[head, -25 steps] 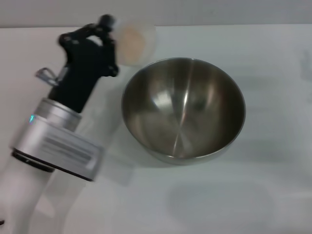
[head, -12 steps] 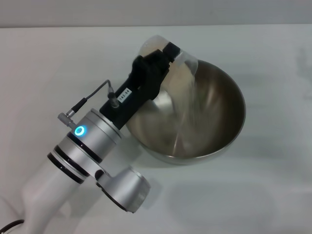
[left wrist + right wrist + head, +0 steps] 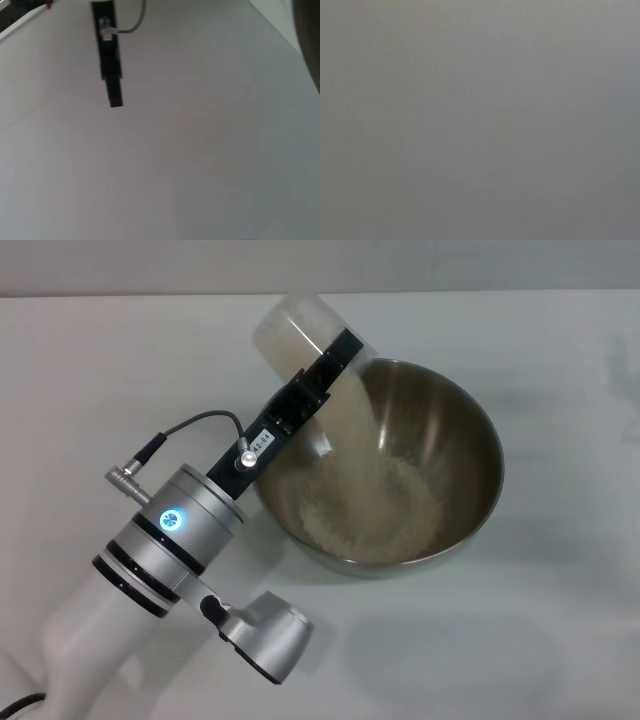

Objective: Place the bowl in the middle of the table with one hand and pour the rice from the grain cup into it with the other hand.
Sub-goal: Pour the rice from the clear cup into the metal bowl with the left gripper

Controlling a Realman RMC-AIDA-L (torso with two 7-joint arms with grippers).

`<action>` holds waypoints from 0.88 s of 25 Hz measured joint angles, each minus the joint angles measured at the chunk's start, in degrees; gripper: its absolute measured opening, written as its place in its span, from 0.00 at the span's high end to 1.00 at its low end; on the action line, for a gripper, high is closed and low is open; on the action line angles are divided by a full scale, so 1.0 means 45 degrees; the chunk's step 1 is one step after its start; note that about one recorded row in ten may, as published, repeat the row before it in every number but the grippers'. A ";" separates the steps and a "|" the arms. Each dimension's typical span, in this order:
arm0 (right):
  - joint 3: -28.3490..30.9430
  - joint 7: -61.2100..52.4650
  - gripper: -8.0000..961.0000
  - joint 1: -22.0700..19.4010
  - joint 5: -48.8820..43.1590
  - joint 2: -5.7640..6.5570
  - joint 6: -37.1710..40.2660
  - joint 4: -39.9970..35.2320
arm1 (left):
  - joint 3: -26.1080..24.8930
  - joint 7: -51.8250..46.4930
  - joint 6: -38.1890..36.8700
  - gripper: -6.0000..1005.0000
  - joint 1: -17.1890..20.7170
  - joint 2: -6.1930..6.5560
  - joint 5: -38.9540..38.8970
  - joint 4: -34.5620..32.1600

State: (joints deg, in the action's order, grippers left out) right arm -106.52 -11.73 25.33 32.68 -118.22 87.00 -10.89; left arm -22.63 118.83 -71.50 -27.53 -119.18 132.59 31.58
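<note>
The steel bowl (image 3: 460, 430) stands on the white table (image 3: 560, 640), about mid-table in the head view. My left gripper (image 3: 325, 365) is shut on the clear grain cup (image 3: 295, 330) and holds it tipped over the bowl's left rim. Rice streams from the cup down into the bowl. A pale heap of rice (image 3: 370, 515) lies on the bowl's bottom. The left wrist view shows white table (image 3: 175, 150) and a black strip with a cable (image 3: 109, 55). My right gripper is out of view; the right wrist view is plain grey.
The left arm's silver wrist with its blue light (image 3: 172, 520) reaches in from the lower left. A dark curved edge (image 3: 310, 45) shows at one side of the left wrist view.
My left gripper swung the cup from beside the bowl to over its left rim and tipped it further. Rice poured out and a heap has formed in the bowl.
</note>
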 joint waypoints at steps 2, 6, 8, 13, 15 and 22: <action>-0.0014 0.0004 0.53 0.0029 0.0000 0.0016 0.0000 0.0003 | -0.0104 0.0570 -0.0030 0.98 0.0022 0.0001 0.0000 -0.0035; -0.0034 0.0007 0.53 0.0036 0.0000 0.0022 0.0002 0.0003 | -0.0001 0.0927 -0.0124 0.98 0.0026 0.0000 0.0004 -0.0035; -0.0036 0.0010 0.53 0.0044 0.0000 0.0022 0.0002 0.0002 | 0.0309 0.1020 -0.0125 0.98 0.0034 -0.0002 0.0017 0.0016; -0.0029 0.0009 0.53 0.0054 0.0000 0.0022 0.0003 -0.0003 | 0.1532 0.0927 0.0375 0.98 0.0056 0.0001 0.0000 0.0075; -0.0007 0.0009 0.52 0.0056 0.0000 0.0020 0.0003 -0.0003 | 0.1039 0.0927 0.0404 0.98 0.0069 -0.0002 -0.0067 0.0052; 0.0001 -0.0056 0.52 0.0056 0.0001 0.0022 0.0003 0.0010 | 0.0941 0.0562 0.0443 0.98 0.0263 0.0002 -0.0040 0.0158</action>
State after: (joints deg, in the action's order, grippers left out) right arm -106.51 -11.98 25.58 32.68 -118.11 87.02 -10.84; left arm -18.39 121.36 -69.51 -26.35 -119.17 132.42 32.29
